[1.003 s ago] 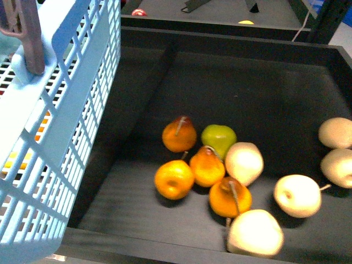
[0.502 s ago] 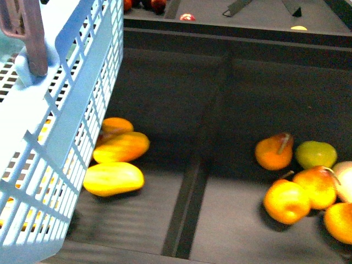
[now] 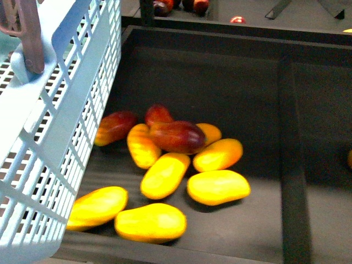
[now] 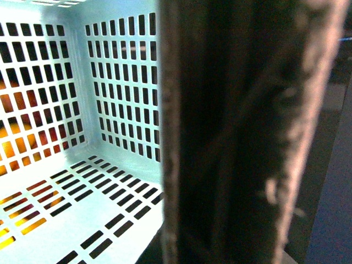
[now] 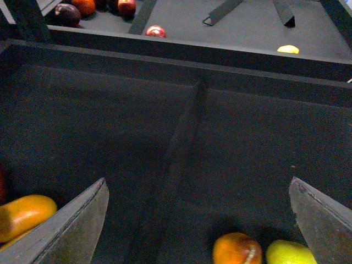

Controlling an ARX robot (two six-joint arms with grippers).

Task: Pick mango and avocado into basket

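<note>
The light blue lattice basket (image 3: pixel 60 126) hangs at the left of the front view. My left gripper is shut on its brown handle (image 4: pixel 242 132), which fills the left wrist view and hides the fingers. The basket floor (image 4: pixel 82 198) shows no fruit inside. A dark red mango (image 3: pixel 177 136) lies on top of a pile in the black bin, with two more red ones (image 3: pixel 114 126) behind it. My right gripper (image 5: pixel 201 220) is open over the bin floor near a divider, with nothing between its fingers. The avocado is out of view.
Several yellow-orange mangoes (image 3: pixel 217 187) surround the red ones. A raised divider (image 3: pixel 286 137) splits the bin. An orange pear (image 5: pixel 236 248) and a green fruit (image 5: pixel 289 254) lie beneath the right gripper. Red apples (image 5: pixel 155 31) sit on the shelf behind.
The front view has swung left across the bins, from the pears to the mango compartment. The basket keeps the same place in the view.
</note>
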